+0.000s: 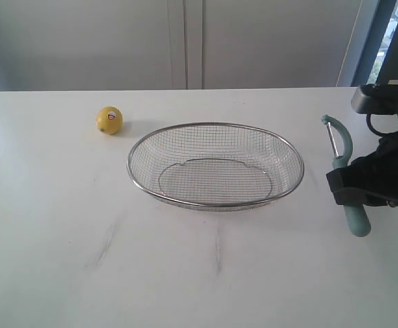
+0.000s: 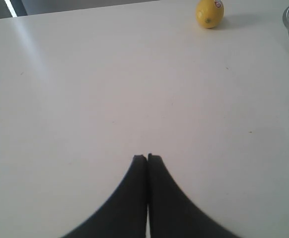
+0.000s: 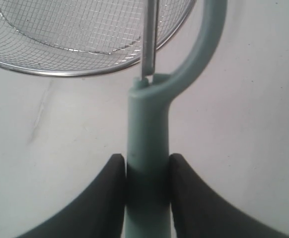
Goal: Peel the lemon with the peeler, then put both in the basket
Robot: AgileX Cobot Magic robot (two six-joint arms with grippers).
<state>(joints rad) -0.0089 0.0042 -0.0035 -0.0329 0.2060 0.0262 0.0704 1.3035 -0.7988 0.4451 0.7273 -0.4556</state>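
Note:
A small yellow lemon (image 1: 109,120) with a red-and-white sticker rests on the white table at the back left; the left wrist view shows the lemon (image 2: 209,13) far ahead. The silver wire-mesh basket (image 1: 135,179) stands in the middle and holds nothing. My right gripper (image 1: 346,186) is shut on the teal handle of the peeler (image 1: 340,147), to the right of the basket, blade end pointing away. In the right wrist view my gripper (image 3: 147,166) clamps the peeler (image 3: 148,124) from both sides. My left gripper (image 2: 147,157) is shut on nothing, above bare table; it is out of the exterior view.
The basket's rim (image 3: 60,72) lies just beyond the peeler's head. White cabinet doors (image 1: 185,41) stand behind the table's far edge. Faint smudges (image 1: 107,240) mark the tabletop in front of the basket.

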